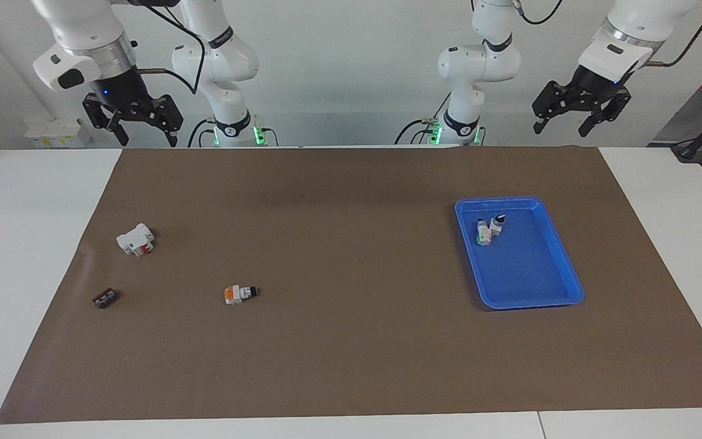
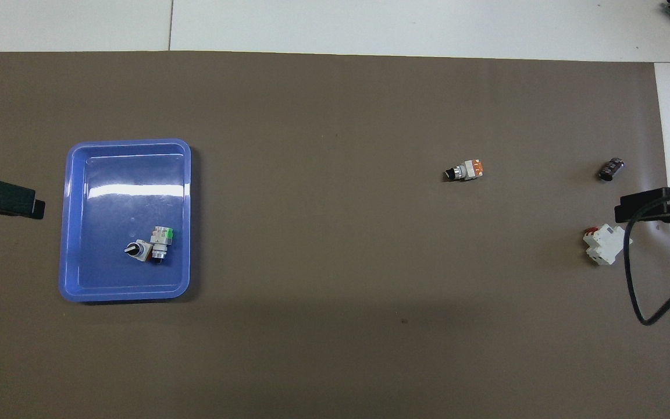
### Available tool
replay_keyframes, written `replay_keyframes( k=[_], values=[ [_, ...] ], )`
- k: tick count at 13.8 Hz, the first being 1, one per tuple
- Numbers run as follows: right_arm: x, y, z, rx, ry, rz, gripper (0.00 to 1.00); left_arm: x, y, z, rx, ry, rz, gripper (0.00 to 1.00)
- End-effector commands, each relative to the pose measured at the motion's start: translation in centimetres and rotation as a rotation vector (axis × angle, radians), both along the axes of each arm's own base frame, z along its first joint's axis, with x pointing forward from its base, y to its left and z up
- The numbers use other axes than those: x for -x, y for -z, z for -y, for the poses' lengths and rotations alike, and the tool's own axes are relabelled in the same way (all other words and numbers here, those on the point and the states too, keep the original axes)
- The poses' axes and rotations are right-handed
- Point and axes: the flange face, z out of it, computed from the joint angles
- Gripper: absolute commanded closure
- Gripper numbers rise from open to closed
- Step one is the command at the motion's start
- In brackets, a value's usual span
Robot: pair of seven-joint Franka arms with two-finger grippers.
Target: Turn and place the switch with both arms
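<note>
At the upper edge of the facing view, both arms are cut off above the wrists. In the overhead view you see only one black tip of the left gripper [image 2: 3, 198] at the left edge and of the right gripper [image 2: 655, 206] at the right edge. The small dark part [image 1: 105, 298] is too small to identify.

Green-ended selector switch in the blue tray

The switch [image 2: 161, 240] [image 1: 482, 235] lay on its side in the blue tray [image 2: 79, 279] [image 1: 546, 286], touching a white black-knobbed switch [image 2: 136, 249] [image 1: 497, 223].
</note>
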Motion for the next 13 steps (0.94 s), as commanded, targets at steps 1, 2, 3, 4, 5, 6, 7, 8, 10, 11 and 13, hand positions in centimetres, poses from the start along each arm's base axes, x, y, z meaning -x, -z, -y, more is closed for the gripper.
replay_keyframes(
  k=[1, 2, 3, 4, 5, 6, 7, 8, 10, 11, 13],
  values=[
    [0.2, 0.0, 0.0, -0.001, -0.021, -0.001, 0.0, -0.4, -0.8, -0.5, -0.024, -0.016, -0.031, 0.0],
    [0.2, 0.0, 0.0, -0.001, -0.021, -0.001, 0.0, -0.3, -0.9, -0.5, -0.029, -0.017, -0.032, 0.0],
    [0.2, 0.0, 0.0, -0.001, -0.021, -0.001, 0.0, 0.2, -1.0, -0.2, -0.026, -0.014, -0.034, 0.0],
    [0.2, 0.0, 0.0, -0.001, -0.021, -0.001, 0.0, 0.6, -0.5, -0.2, -0.028, -0.012, -0.056, 0.0],
    [0.2, 0.0, 0.0, -0.001, -0.021, -0.001, 0.0, 1.0, -0.6, -0.2, -0.03, -0.015, -0.061, 0.0],
    [0.2, 0.0, 0.0, -0.001, -0.021, -0.001, 0.0, 1.0, -0.6, -0.3, -0.03, -0.018, -0.061, 0.0],
    [0.2, 0.0, 0.0, -0.001, -0.021, -0.001, 0.0, 1.0, -0.5, -0.7, -0.029, -0.024, -0.064, 0.0],
    [0.2, 0.0, 0.0, -0.001, -0.021, -0.001, 0.0, 0.9, -0.3, -1.0, -0.029, -0.027, -0.063, 0.0],
    [0.2, 0.0, 0.0, -0.001, -0.021, -0.001, 0.0, 0.9, -0.5, -1.1, -0.028, -0.028, -0.055, 0.0],
    [0.2, 0.0, 0.0, -0.001, -0.021, -0.001, 0.0, 0.9, -0.4, -1.1, -0.028, -0.028, -0.057, 0.0],
    [0.2, 0.0, 0.0, -0.001, -0.021, -0.001, 0.0, 0.9, -0.3, -1.1, -0.028, -0.029, -0.058, 0.0]
  ],
)
